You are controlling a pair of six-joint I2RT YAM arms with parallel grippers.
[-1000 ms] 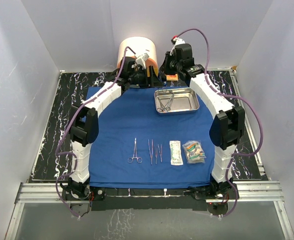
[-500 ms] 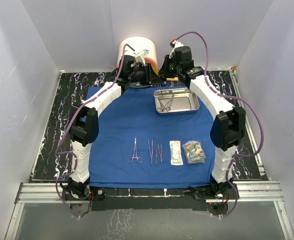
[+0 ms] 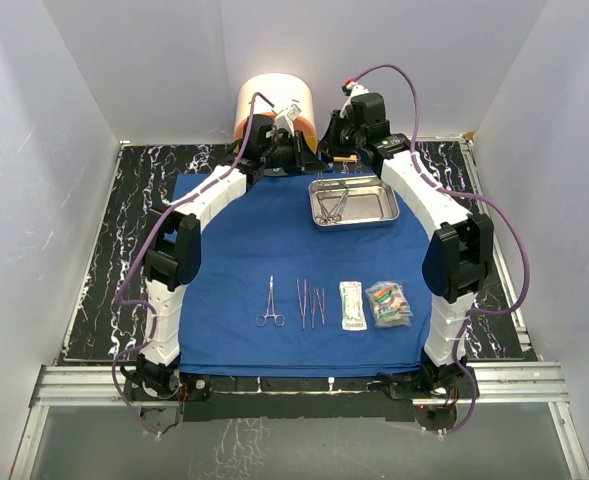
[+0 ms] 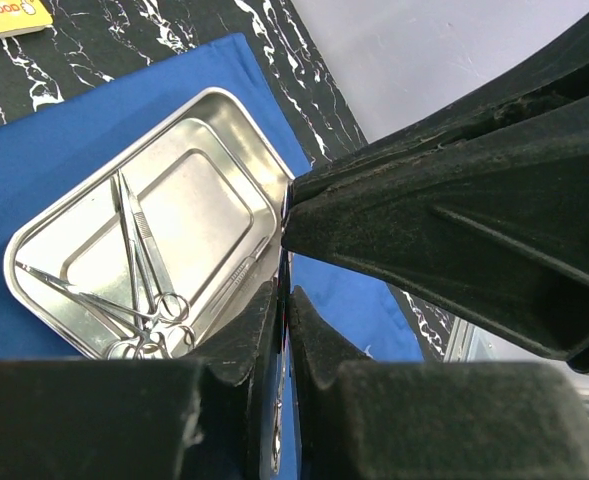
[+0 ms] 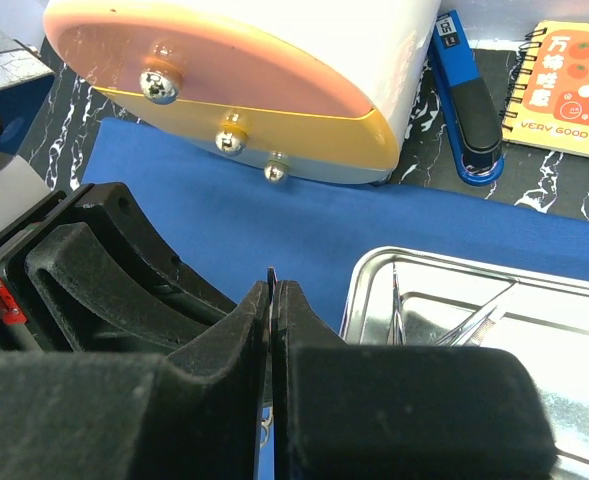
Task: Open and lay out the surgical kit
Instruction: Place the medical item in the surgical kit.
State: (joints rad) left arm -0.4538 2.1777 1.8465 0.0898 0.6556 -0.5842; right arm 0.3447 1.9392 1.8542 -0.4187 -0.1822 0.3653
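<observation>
Left gripper edged right; wrist views show it and right gripper pressed together.

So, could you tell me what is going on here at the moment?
Two robot arms are laying out a surgical kit. The blue cloth lies spread flat, with a clamp, tweezers and two packets in a row near the arm bases. More tools lie in the steel tray. The left gripper and right gripper are both closed, close together by the tray's far side; I cannot tell what, if anything, they hold.
</observation>
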